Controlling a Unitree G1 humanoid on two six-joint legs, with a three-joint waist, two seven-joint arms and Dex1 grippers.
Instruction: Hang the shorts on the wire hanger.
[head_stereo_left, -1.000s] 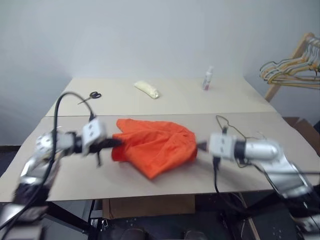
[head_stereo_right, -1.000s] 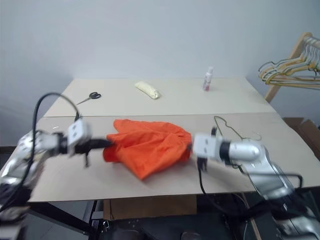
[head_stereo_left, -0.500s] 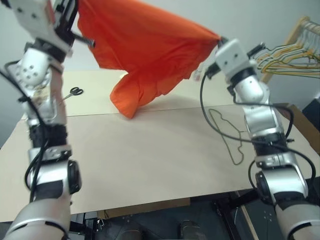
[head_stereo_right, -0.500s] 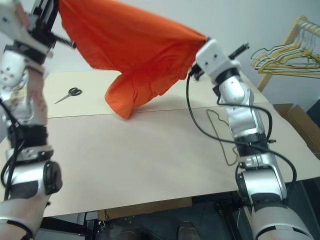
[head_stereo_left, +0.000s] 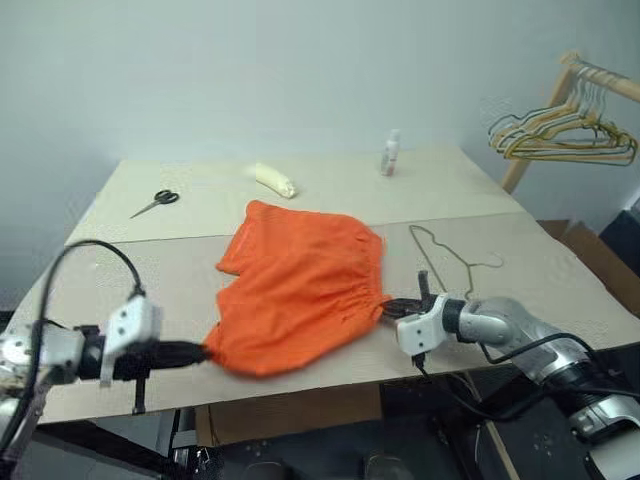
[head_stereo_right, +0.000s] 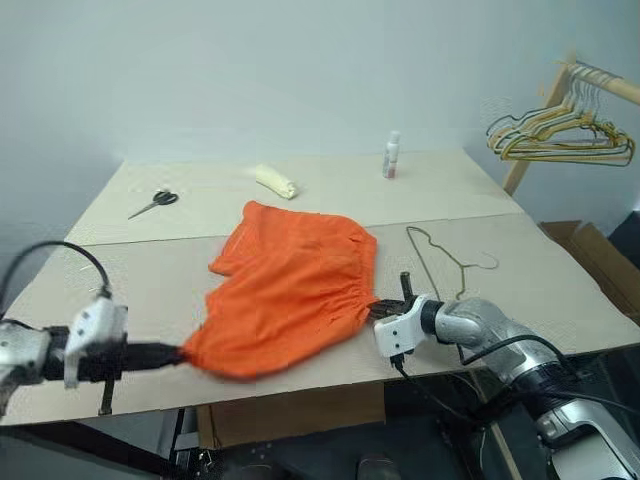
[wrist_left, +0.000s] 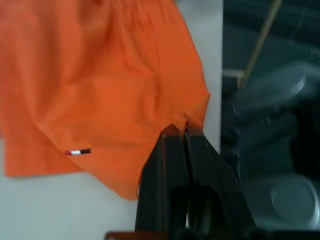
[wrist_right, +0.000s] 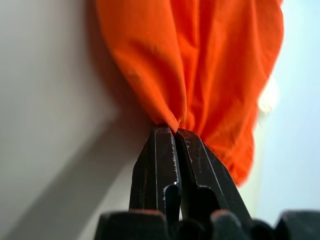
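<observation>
Half a second ago the shorts (head_stereo_left: 296, 295) hung high between the arms; now they lie spread on the table (head_stereo_left: 560, 280), each end effector, left (head_stereo_left: 205, 352) and right (head_stereo_left: 385, 306), pinching a corner. Release gently, keeping the waistband flat beside the wire hanger (head_stereo_left: 452, 265).

Soft, even, fairly bright indoor light falls across the pale tabletop (head_stereo_left: 300, 190), with no glare. Only faint shadows sit under the orange shorts (head_stereo_left: 300, 285) near the front edge. The left gripper (head_stereo_left: 200, 352) is smeared by motion blur. In the right wrist view the black fingers (wrist_right: 165, 165) look sharp and the background soft.
</observation>
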